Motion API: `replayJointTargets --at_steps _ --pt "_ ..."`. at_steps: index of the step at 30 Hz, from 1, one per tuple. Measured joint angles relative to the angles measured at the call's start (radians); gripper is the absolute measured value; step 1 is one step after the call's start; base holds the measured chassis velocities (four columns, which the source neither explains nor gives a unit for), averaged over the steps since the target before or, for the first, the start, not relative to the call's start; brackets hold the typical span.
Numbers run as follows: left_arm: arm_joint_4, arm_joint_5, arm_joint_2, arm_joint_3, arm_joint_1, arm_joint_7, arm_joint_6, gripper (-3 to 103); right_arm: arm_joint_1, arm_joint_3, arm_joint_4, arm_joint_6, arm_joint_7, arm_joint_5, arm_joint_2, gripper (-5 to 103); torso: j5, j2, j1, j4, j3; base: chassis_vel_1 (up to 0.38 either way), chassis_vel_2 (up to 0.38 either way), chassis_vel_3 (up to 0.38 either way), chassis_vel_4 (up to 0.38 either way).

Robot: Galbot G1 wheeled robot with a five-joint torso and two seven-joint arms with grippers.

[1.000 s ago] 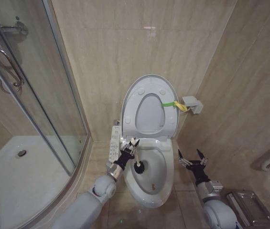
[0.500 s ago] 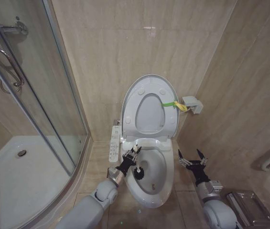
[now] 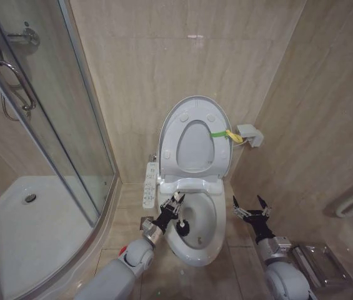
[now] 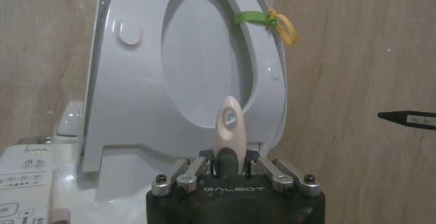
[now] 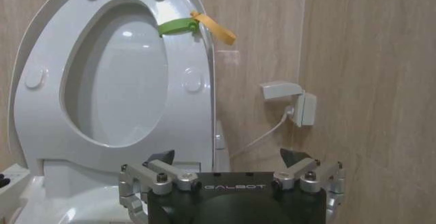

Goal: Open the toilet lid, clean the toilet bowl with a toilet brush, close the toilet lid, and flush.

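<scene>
The toilet lid [image 3: 195, 134] stands raised against the wall, with a yellow-green strap [image 3: 223, 134] on its edge. Below it the white toilet bowl [image 3: 212, 240] lies open. My left gripper [image 3: 175, 203] hangs over the bowl's left side, shut on the pale handle of the toilet brush [image 4: 228, 129]; the black bristle head [image 3: 181, 226] sits inside the bowl. My right gripper [image 3: 251, 209] hovers open to the right of the bowl, holding nothing. The right wrist view looks past its spread fingers [image 5: 158, 158] at the lid [image 5: 41, 106] and strap [image 5: 178, 25].
A white button panel [image 3: 150, 185] runs along the bowl's left side. A glass shower enclosure [image 3: 51, 125] and its tray [image 3: 20, 231] take up the left. A small white wall box [image 3: 250, 134] sits right of the lid. A metal holder [image 3: 317, 265] is mounted on the wall at right.
My left gripper has drawn the brush nearer and lower into the bowl. The head camera has shifted slightly. The right gripper has stayed put.
</scene>
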Motion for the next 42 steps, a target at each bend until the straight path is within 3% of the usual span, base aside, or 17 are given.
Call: replayJointTargets --at_steps 12,28,42 --pt "0.06 0.016 -0.009 0.002 -0.015 0.003 -0.02 26 0.0 0.0 0.0 0.0 0.0 0.0 0.0 100 0.0 0.0 0.001 0.0002 0.0 0.0 0.0 0.0 0.0" --pt "0.284 0.043 -0.046 0.094 -0.082 0.065 -0.139 26 0.0 0.0 0.0 0.0 0.0 0.0 0.0 100 0.0 0.0 0.0 0.0002 0.0 0.0 0.0 0.0 0.0" --pt "0.374 0.062 -0.073 0.085 -0.106 0.091 -0.179 26 0.0 0.0 0.0 0.0 0.0 0.0 0.0 100 0.0 0.0 0.0 0.0003 0.0 0.0 0.0 0.0 0.0"
